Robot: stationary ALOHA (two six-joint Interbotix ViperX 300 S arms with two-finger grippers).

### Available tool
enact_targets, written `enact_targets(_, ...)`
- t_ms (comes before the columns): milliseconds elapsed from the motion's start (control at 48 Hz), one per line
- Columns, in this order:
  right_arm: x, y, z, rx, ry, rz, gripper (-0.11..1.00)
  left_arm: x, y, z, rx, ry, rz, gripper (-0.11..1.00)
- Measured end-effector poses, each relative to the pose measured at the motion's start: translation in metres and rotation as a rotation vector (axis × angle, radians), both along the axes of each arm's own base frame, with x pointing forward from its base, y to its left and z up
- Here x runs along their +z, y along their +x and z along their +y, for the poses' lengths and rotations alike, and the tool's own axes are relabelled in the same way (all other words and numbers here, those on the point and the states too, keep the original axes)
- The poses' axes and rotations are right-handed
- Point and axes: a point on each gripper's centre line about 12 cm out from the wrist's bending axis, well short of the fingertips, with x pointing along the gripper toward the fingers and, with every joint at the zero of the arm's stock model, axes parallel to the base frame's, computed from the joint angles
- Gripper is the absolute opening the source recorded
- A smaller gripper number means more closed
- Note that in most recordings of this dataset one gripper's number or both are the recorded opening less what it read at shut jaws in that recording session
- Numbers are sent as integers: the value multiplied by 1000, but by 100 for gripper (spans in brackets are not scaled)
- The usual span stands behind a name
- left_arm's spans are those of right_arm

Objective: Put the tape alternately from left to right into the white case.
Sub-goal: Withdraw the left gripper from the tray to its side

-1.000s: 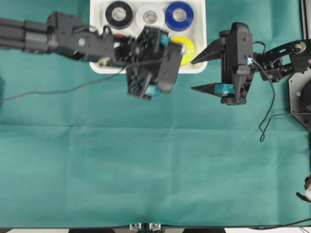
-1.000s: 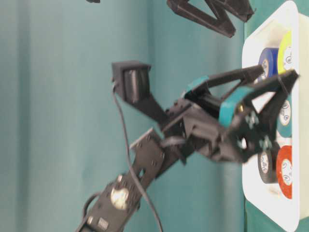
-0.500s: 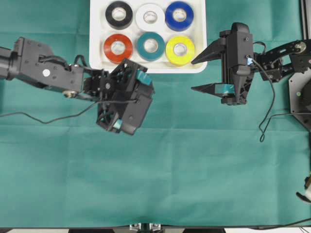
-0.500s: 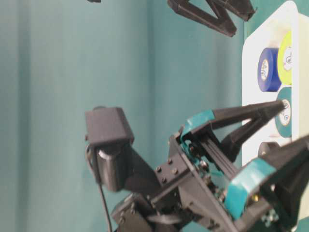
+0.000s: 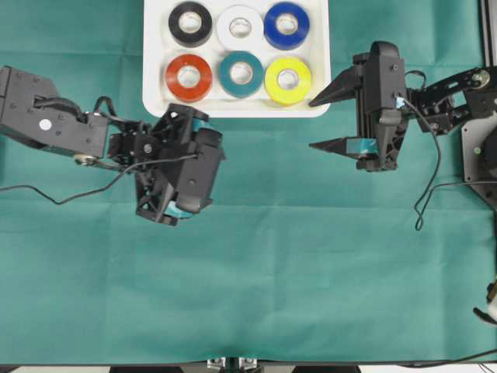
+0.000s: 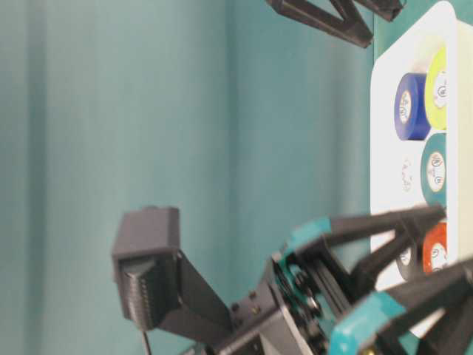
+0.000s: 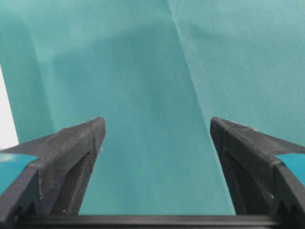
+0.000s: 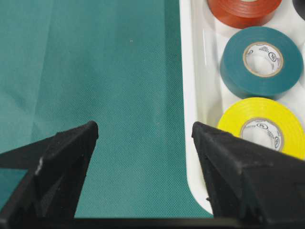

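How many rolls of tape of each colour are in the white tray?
Black roll of tape: 1
White roll of tape: 1
Blue roll of tape: 1
Red roll of tape: 1
Teal roll of tape: 1
Yellow roll of tape: 1
Total: 6, all inside the shallow white plastic tray.

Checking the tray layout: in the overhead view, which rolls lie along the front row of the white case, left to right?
Red roll of tape → teal roll of tape → yellow roll of tape.

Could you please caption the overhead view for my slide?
Six tape rolls fill the white case; the left gripper and right gripper hover open, empty.
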Motion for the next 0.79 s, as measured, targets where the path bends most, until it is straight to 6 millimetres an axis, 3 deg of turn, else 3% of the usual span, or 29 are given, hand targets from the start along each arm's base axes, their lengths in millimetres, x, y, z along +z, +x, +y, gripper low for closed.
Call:
enact_targets(333,-2,-1,0,-1,2,4,83,-5,-25,3,119,-105,38,68)
enact_targets(791,-4,-2,1,2,5,10,83,-5,-30,6,196,-165,47,68)
